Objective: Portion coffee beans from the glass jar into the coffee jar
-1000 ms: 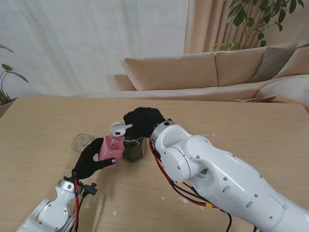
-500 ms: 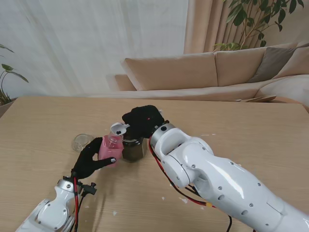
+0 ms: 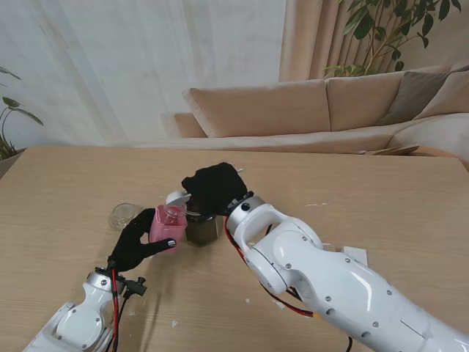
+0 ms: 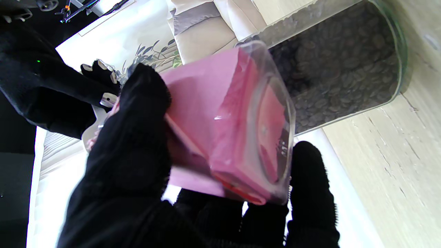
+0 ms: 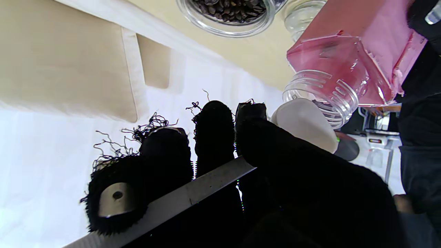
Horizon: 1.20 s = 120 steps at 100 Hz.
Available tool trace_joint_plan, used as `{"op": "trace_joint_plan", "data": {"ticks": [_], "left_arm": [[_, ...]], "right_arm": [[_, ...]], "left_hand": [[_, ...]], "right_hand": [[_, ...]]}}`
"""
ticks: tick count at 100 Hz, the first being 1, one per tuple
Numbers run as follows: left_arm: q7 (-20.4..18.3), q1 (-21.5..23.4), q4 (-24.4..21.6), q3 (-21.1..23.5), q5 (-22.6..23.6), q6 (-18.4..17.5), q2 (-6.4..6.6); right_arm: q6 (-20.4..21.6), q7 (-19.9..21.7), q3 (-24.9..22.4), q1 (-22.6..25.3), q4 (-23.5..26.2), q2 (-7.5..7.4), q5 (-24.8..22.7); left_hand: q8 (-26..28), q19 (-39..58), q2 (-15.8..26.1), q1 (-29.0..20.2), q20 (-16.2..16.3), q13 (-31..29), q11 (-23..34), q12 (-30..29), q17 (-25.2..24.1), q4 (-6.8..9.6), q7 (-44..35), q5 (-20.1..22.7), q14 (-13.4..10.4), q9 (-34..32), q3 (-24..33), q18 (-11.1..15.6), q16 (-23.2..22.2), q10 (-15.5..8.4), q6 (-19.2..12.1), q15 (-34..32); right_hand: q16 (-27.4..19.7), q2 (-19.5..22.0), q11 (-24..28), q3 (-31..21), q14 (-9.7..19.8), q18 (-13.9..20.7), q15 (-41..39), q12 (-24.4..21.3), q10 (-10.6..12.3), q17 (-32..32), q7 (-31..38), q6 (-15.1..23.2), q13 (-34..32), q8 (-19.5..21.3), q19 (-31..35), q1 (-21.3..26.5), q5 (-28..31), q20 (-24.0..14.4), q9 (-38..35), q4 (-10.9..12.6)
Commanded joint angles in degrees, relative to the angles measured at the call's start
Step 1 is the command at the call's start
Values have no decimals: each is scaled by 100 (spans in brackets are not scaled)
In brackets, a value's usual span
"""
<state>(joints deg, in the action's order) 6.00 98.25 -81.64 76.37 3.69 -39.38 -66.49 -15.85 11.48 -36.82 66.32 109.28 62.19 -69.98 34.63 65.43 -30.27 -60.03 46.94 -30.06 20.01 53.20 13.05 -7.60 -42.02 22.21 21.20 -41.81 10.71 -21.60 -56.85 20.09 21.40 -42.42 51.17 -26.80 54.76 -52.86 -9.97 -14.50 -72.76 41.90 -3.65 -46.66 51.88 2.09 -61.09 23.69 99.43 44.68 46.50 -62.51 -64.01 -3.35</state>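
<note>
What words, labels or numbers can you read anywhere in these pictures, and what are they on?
None can be read.
The pink coffee jar, held by the left robot hand, has small embossed marks on its clear base: too small to read.
The glass jar of beans shows no label.
The scoop, in the right robot hand, bears no text.

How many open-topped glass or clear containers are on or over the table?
2: the pink coffee jar held in the left hand; the glass jar of beans standing beside it on its right. Others may hide behind the right arm.
</note>
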Motion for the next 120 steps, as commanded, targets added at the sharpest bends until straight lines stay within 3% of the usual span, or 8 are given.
{"op": "trace_joint_plan", "data": {"ticks": [1,23,47,67,93,120], "left_arm": [[-95,50,-61,-2,-18,17,-23],[-86,52,-56,-1,-9,11,-24],[-71,43,-19,29,-5,-26,-29],[-70,36,9,60,-39,-65,-33],[-74,39,15,91,-57,-104,-33],[-107,32,32,135,-101,-154,-27]], "right_arm": [[-39,85,19,41,30,24,82],[-180,244,-32,34,88,22,438],[-653,584,-292,52,273,-3,1446],[-912,665,-516,84,246,-21,1668],[-1044,609,-538,-119,-305,-7,2008],[-1098,461,-170,-601,-1124,71,2414]], "left_hand": [[354,-24,1089,-1394,31,-78,1094,529,-14,140,-1375,473,-138,-623,1885,81,-110,-837,-1096,-13],[355,-25,1092,-1394,33,-78,1093,531,-14,135,-1378,483,-135,-621,1889,81,-111,-840,-1101,-13],[356,-26,1090,-1394,34,-78,1093,535,-14,135,-1376,484,-135,-625,1891,81,-112,-837,-1101,-14],[354,-26,1091,-1394,35,-74,1089,536,-14,134,-1372,485,-133,-622,1893,81,-113,-832,-1094,-12],[353,-28,1099,-1394,36,-72,1086,535,-15,133,-1367,490,-129,-624,1881,81,-113,-825,-1096,-14],[355,-28,1099,-1394,36,-72,1084,537,-14,136,-1360,489,-129,-626,1881,81,-112,-825,-1096,-16]], "right_hand": [[113,56,98,-148,-38,243,-209,87,7,-150,42,123,-189,17,688,-9,284,-47,-202,219],[138,56,183,-216,18,265,-317,167,8,-303,60,-54,-317,-2,795,-11,270,-26,-250,236],[171,64,291,-227,-11,264,-427,239,-28,-338,99,-321,-329,-35,936,24,179,-16,-207,211],[171,73,303,-207,-25,255,-454,240,-31,-371,112,-341,-350,-68,980,29,166,-3,-209,185],[161,127,334,-117,-27,283,-467,241,23,-417,149,-422,-349,-79,1015,24,80,27,-173,144],[157,215,459,30,6,327,-526,256,101,-486,198,-634,-377,-54,1070,6,-77,67,-119,116]]}}
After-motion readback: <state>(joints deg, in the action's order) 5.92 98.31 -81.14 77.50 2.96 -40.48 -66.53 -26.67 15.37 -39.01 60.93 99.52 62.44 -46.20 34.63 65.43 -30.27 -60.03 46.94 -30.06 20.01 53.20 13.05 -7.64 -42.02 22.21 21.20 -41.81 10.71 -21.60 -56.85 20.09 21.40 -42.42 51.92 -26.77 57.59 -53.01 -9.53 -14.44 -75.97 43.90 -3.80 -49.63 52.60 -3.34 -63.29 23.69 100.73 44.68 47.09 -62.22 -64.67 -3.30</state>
